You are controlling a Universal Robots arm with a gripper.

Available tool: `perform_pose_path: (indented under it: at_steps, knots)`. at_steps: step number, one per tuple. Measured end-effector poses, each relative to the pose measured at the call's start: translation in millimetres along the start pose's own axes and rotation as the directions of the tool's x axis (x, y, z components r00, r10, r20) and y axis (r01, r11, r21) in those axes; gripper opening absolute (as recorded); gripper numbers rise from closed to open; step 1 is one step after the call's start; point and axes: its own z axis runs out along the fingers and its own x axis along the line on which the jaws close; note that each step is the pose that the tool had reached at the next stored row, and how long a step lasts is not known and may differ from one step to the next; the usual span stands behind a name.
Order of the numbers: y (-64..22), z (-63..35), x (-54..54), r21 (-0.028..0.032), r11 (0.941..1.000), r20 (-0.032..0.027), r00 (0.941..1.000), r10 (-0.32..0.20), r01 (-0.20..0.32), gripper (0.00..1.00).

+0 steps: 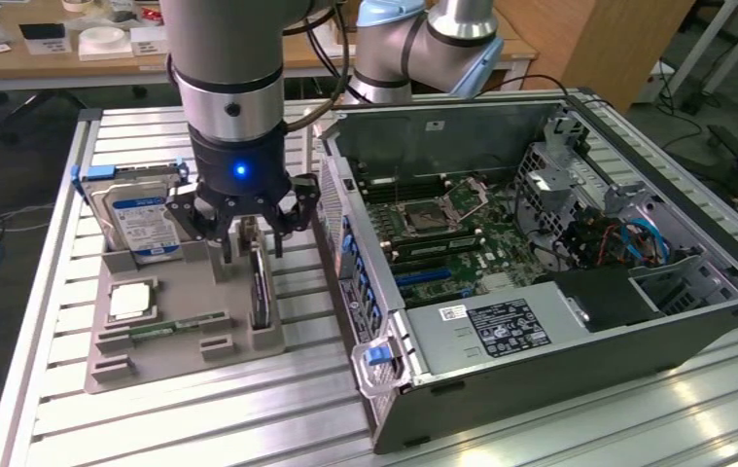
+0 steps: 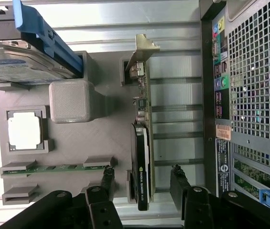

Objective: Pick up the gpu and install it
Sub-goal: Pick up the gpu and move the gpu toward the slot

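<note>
The gripper [image 1: 249, 243] hangs wide open and empty. In the exterior view, the graphics card [image 1: 260, 287] stands on edge at six o'clock from it, slotted in a grey tray [image 1: 174, 341]. Its long axis runs twelve to six, in line with the gap between the fingers [image 2: 107, 177]. The card is a thin dark slab with a green board and a silver bracket.

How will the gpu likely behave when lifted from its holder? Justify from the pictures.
The gpu is probably stiff: a flat board with a solid black cooler. Standing on edge in the holder, it may tip if nudged sideways. Its bare board end looks fragile; the cooler seems the safer grip.
</note>
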Motion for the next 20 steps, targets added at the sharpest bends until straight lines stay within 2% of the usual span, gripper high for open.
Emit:
perform_pose_path:
  at_steps: [9,20]
  knots:
    - [-0.1,1.7,0.0,-0.0003,1.0000,0.0003,1.0000,0.000,0.000,0.59]
    - [-0.7,15.7,-0.1,-0.0005,1.0000,0.0001,1.0000,0.000,0.000,0.59]
